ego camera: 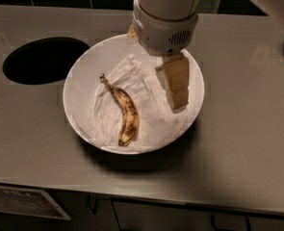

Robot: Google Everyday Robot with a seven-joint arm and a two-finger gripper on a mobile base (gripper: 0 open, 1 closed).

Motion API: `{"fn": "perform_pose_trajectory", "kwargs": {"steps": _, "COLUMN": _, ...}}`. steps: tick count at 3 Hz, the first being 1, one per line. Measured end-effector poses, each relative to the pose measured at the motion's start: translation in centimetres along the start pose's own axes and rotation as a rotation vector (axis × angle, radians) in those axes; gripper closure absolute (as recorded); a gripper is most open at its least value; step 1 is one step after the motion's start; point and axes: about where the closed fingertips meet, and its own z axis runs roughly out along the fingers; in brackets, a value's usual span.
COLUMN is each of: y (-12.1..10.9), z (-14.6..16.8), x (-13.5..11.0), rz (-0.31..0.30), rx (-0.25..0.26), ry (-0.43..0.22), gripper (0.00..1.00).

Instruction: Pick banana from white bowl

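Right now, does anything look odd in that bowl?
The banana is heavily brown-blotched, and it lies on crumpled paper lining the bowl, which is unusual. The hand hangs over the bowl's right side, apart from the banana.

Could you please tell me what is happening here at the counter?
A robot arm is going for the banana, which lies on crumpled paper in the white bowl. Its pincer hangs over the bowl's right side, beside the banana and apart from it. Nothing is picked up yet.
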Motion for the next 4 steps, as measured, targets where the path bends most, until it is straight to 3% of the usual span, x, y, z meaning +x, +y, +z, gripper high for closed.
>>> {"fn": "perform_pose_trajectory", "kwargs": {"steps": 1, "y": -0.48, "z": -0.24, "x": -0.25, "rz": -0.011, "rx": 0.033, "ry": 0.001, "gripper": 0.0}}
{"fn": "perform_pose_trajectory", "kwargs": {"steps": 2, "y": -1.0, "z": 0.0, "x": -0.91, "rz": -0.107, "rx": 0.061, "ry": 0.055, "gripper": 0.0}}
{"fn": "perform_pose_trajectory", "kwargs": {"steps": 3, "y": -1.0, "z": 0.68, "x": -1.14, "rz": -0.261, "rx": 0.059, "ry": 0.125, "gripper": 0.0}}
{"fn": "perform_pose_trajectory", "kwargs": {"steps": 4, "y": -1.0, "z": 0.68, "x": -1.14, "rz": -0.261, "rx": 0.059, "ry": 0.125, "gripper": 0.0}}
